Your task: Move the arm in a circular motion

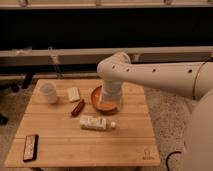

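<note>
My large cream-white arm (160, 75) reaches in from the right, its thick tube segment ending in a bulbous joint (114, 67) above the wooden table (75, 145). From that joint the wrist drops straight down. The gripper (111, 102) hangs at its lower end, over an orange bowl (98, 99) at the table's middle back. The wrist hides part of the bowl.
On the table stand a white cup (48, 92) at the back left, a pale block (74, 94), a small reddish-brown item (78, 107), a white bottle lying on its side (96, 122), and a dark remote (31, 147) at the front left. A dark wall with rails runs behind.
</note>
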{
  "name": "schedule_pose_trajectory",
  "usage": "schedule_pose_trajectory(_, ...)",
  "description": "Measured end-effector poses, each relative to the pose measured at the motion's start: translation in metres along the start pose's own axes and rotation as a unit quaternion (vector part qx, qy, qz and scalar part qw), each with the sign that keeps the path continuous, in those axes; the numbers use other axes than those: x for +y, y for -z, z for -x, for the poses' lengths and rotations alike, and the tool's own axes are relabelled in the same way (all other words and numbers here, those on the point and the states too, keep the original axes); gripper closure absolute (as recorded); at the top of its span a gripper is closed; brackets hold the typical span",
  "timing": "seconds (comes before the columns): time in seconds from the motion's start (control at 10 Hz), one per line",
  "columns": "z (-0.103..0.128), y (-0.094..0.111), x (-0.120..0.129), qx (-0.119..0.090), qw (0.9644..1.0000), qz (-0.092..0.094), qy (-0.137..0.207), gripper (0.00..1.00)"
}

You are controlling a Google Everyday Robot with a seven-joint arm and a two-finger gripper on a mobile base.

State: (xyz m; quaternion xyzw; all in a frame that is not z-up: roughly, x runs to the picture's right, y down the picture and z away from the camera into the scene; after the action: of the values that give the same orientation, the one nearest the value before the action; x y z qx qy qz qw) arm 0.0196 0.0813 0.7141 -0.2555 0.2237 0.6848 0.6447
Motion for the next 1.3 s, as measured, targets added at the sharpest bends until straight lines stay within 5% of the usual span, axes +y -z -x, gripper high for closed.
schedule_pose_trajectory(1.3,0.031,0.000,-0.021,-0.002,0.9998,-0.011,0.018,0.35)
